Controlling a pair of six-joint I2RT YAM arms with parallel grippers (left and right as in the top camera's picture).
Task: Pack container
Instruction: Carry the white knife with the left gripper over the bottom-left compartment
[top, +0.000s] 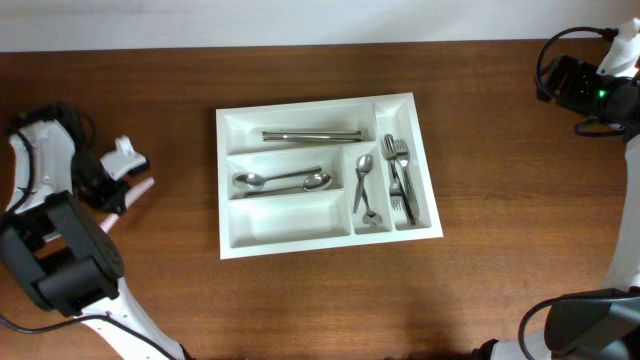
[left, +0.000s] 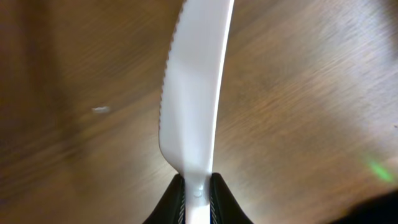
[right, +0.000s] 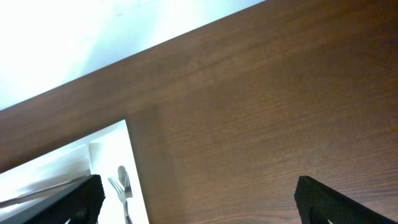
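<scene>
The left pincer (left: 198, 191) pinches a white plastic knife (left: 193, 93) above the worktop (top: 300, 310), well left of the container (top: 221, 200). It is best carried level and laid lengthwise in the bare near long compartment (top: 285, 222). The right pincer (right: 199, 199) hangs spread, far right.

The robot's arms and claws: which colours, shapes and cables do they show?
Both arms combine white shells with bulky black housings. The left arm carries black cables looping near its wrist; the left claw has narrow black fingers. The right arm shows a small green light and a black cable; the right claw has black, blocky fingers.
</scene>
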